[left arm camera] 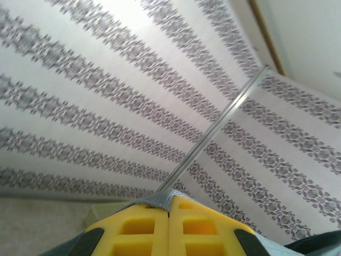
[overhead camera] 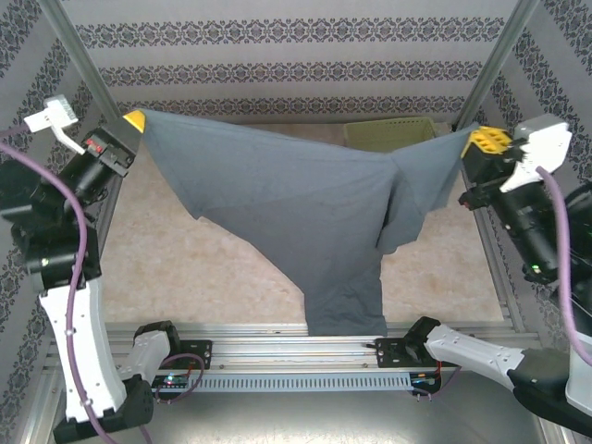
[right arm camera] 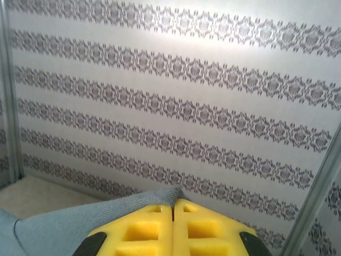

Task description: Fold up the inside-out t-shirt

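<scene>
Yellow fingers (left arm camera: 133,229) of the left gripper (left arm camera: 169,207) sit closest to my left wrist camera, pressed together on a thin grey edge of cloth at their tips. On my right wrist feed the right gripper (right arm camera: 173,207) is likewise closed, with a fold of blue-grey fabric caught between its pads and trailing off to one side of it.

From above I see the beige table (overhead camera: 203,268) lying below both claws. Over it hangs the inside-out t-shirt (overhead camera: 296,203), held up in the air by two corners. Its top edge runs fairly taut from the left claw across to the right claw. The body sags between them in a rough triangle, and its lowest part drops to the metal rail (overhead camera: 296,351) where the arm bases are bolted. One sleeve dangles just inward of the right claw.

I make out a light green basket (overhead camera: 388,132) beyond the shirt's top edge, nearer the right claw than the left, partly hidden by the cloth.
</scene>
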